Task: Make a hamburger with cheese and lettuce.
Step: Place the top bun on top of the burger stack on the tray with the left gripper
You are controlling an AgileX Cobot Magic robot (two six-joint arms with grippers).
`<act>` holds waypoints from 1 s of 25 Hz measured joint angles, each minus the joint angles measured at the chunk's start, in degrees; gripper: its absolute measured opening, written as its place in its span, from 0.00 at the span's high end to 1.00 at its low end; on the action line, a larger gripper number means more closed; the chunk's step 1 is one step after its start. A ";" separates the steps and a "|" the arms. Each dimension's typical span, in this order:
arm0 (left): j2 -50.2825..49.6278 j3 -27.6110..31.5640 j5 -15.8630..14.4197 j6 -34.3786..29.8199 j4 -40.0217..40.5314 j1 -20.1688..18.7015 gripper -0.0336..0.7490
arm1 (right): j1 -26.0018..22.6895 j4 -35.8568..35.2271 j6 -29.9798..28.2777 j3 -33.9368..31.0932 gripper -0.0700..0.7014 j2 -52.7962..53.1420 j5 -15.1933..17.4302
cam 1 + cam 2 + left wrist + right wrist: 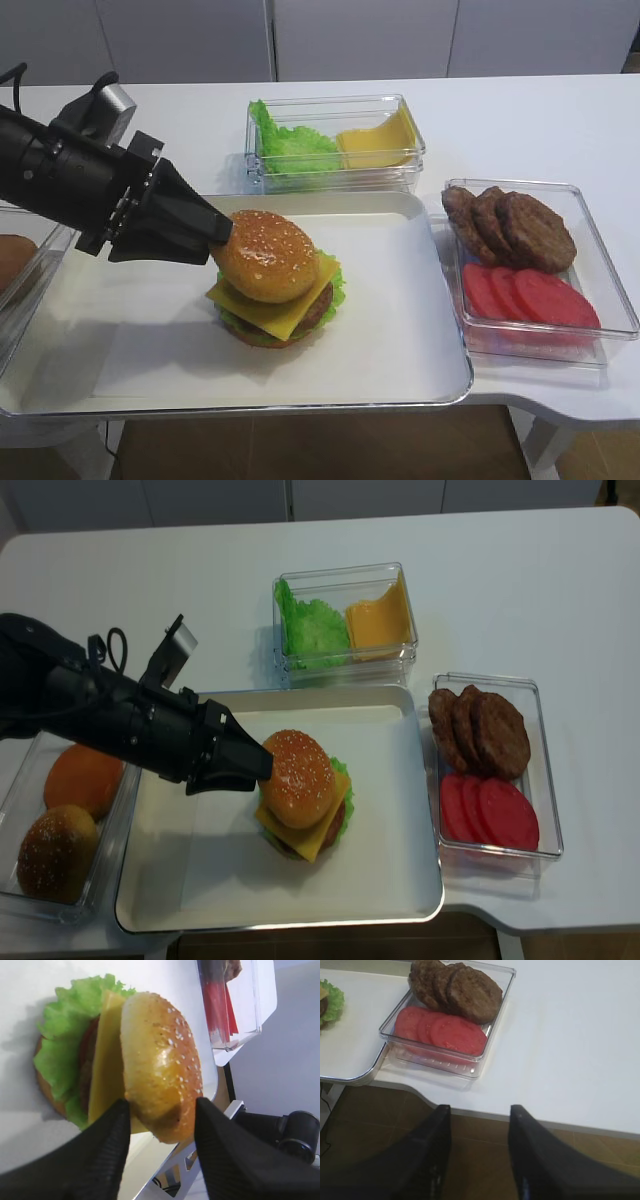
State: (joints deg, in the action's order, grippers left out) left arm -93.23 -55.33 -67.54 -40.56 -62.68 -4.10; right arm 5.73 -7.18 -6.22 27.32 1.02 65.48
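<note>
Left gripper (160, 1125) jaws spread either side of the top bun (162, 1062) on the hamburger (275, 290), probably just touching; right gripper (479, 1125) jaws look parted, holding nothing, well apart.

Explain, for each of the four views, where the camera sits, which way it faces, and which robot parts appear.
Exterior high: front of table, looking down at the layered sesame-bun hamburger; black left gripper shows.
Right wrist: off the table edge, facing the clear box of brown patties and red tomato slices; right gripper shows.
Left wrist: beside the hamburger; left gripper shows.
Realsense: overhead, looking down on the white tray.
Both exterior views share the hamburger.
</note>
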 joint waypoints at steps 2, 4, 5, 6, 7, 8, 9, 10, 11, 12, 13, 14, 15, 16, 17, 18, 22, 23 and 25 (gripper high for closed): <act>0.00 0.00 0.00 0.04 0.00 0.00 0.55 | 0.00 0.00 0.00 0.00 0.53 0.00 0.00; 0.00 0.00 0.00 0.13 0.00 0.00 0.53 | 0.00 0.00 0.00 0.00 0.53 0.00 0.00; 0.00 0.00 0.00 0.13 0.00 0.00 0.51 | 0.00 0.00 0.00 0.00 0.53 0.00 0.00; 0.00 0.00 0.00 0.13 0.00 0.00 0.50 | 0.00 0.00 0.00 0.00 0.53 0.00 0.00; 0.00 0.00 0.00 0.13 0.00 0.00 0.49 | 0.00 0.00 0.00 0.00 0.53 0.00 0.00; 0.00 0.00 0.00 0.13 0.00 0.00 0.48 | 0.00 0.00 0.00 0.00 0.53 0.00 0.00; 0.00 0.00 0.00 0.13 0.02 0.00 0.47 | 0.00 0.00 0.00 0.00 0.53 0.00 0.00; 0.00 0.00 0.00 0.13 0.12 0.00 0.47 | 0.00 0.00 0.00 0.00 0.53 0.00 0.00; 0.00 0.00 0.00 0.13 0.12 0.00 0.47 | 0.00 0.00 0.00 0.00 0.53 0.00 0.00; 0.00 0.00 0.00 0.13 0.12 0.00 0.47 | 0.00 0.00 0.00 0.00 0.53 0.00 0.00; 0.00 0.00 0.00 0.13 0.14 0.00 0.47 | 0.00 0.00 0.00 0.00 0.53 0.00 0.00; 0.00 0.00 0.00 0.13 0.24 0.00 0.47 | 0.00 0.00 0.00 0.00 0.53 0.00 0.00; 0.00 0.00 0.00 0.17 0.24 -0.04 0.47 | 0.00 0.00 0.00 0.00 0.53 0.00 0.00; 0.00 0.00 0.00 0.17 0.24 -0.27 0.47 | 0.00 0.00 0.00 0.00 0.53 0.00 0.00; 0.00 0.00 0.00 0.17 0.35 -0.69 0.47 | 0.00 0.00 0.00 0.00 0.53 0.00 0.00; 0.00 0.00 0.00 0.17 0.35 -1.13 0.47 | 0.00 0.00 0.00 0.00 0.53 0.00 0.00; 0.00 0.00 -0.09 0.17 0.47 -2.13 0.47 | 0.00 0.00 0.00 0.00 0.53 0.00 0.00; 0.00 0.00 -0.09 0.17 0.47 -2.13 0.47 | 0.00 0.00 0.00 0.00 0.53 0.00 0.00; 0.00 0.00 -0.09 0.17 0.47 -2.13 0.47 | 0.00 0.00 0.00 0.00 0.53 0.00 0.00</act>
State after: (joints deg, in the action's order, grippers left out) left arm -93.23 -55.33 -67.63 -40.39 -62.21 -6.24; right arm 5.73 -7.18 -6.22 27.32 1.02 65.48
